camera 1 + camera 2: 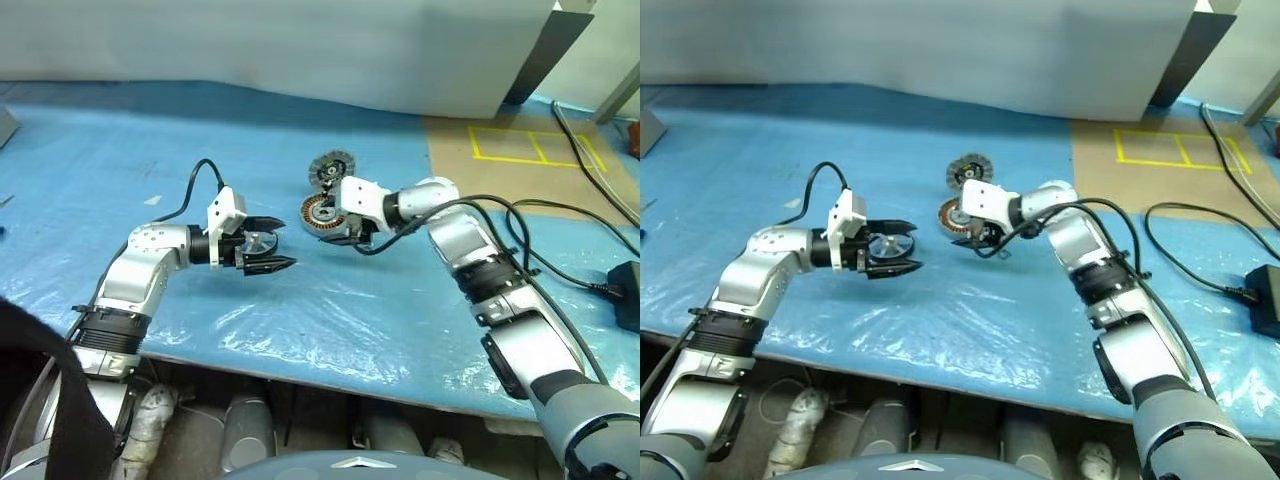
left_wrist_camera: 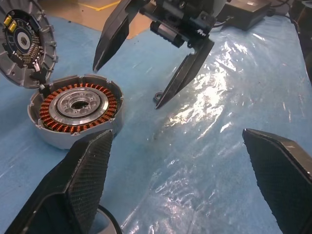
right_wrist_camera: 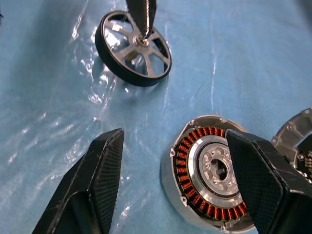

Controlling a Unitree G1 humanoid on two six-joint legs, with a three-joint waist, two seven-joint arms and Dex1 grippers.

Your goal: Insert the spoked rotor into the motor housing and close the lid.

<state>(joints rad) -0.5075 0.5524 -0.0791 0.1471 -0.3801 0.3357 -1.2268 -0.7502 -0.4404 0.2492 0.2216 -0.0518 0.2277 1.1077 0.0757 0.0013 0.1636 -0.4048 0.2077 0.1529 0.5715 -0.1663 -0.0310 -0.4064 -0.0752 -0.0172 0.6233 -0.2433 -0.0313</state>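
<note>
On the blue plastic sheet covering the table, the motor housing sits near the middle, its ring of copper windings facing up around a silver hub. Just past it, at its 1 o'clock in the head views, the lid stands tilted against the housing's rim, its circuit-board face with dark centre showing in the left wrist view. The spoked rotor lies at the housing's 8 o'clock, a little apart from it, flat on the sheet with its open spokes up. The left gripper reaches in from 9 o'clock with its fingers spread wide, one on each side of the rotor; the right wrist view shows one black fingertip down over the rotor's hub, though whether it touches is unclear. The right gripper comes from 3 o'clock and hangs beside the housing, fingers spread and holding nothing. Black cables trail across the sheet at 3 o'clock, beside a brown board marked with yellow tape.
</note>
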